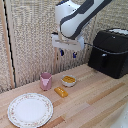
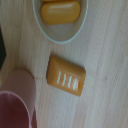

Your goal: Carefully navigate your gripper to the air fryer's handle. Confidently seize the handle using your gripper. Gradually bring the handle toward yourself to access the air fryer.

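The air fryer [image 1: 110, 52] is a large matte-black box at the exterior view's right, on the wooden table. Its handle [image 1: 104, 60] is a short vertical black bar on the front panel. My gripper [image 1: 68, 54] hangs from the white arm above the table's middle, to the exterior view's left of the air fryer and well apart from it. Its blue-tipped fingers [image 1: 62, 52] are spread and hold nothing. The wrist view looks down on the table and shows a fingertip at its left edge but not the air fryer.
A pink cup [image 1: 46, 80] [image 2: 15, 100], a white bowl holding a yellow item [image 1: 69, 80] [image 2: 60, 15], an orange block [image 1: 61, 92] [image 2: 66, 76] and a floral plate [image 1: 30, 110] lie on the wooden table [image 1: 95, 100]. A woven screen stands behind.
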Tool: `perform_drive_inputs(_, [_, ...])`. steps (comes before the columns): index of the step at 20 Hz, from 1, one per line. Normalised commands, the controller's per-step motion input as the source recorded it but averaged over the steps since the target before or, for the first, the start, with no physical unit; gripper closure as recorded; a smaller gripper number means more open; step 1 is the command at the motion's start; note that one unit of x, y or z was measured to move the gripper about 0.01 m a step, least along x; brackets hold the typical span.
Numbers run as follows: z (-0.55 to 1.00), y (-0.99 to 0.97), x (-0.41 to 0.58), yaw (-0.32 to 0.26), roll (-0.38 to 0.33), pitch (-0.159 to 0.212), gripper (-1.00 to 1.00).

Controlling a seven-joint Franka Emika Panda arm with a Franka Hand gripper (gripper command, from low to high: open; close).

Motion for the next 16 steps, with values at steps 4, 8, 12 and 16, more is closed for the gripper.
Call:
perform_drive_inputs(4, [-0.02,0.0,-0.026,-0.056,-0.375,-0.067,-1.0])
perform_drive_inputs(8, [-0.04,0.0,-0.015,-0.018,-0.375,-0.067,-1.0])
perform_drive_inputs(12, [-0.15,-0.07,0.006,0.0,-0.375,-0.038,-1.0])
perform_drive_inputs(16, [-0.21,-0.15,0.016,0.004,-0.375,-0.046,-1.0])
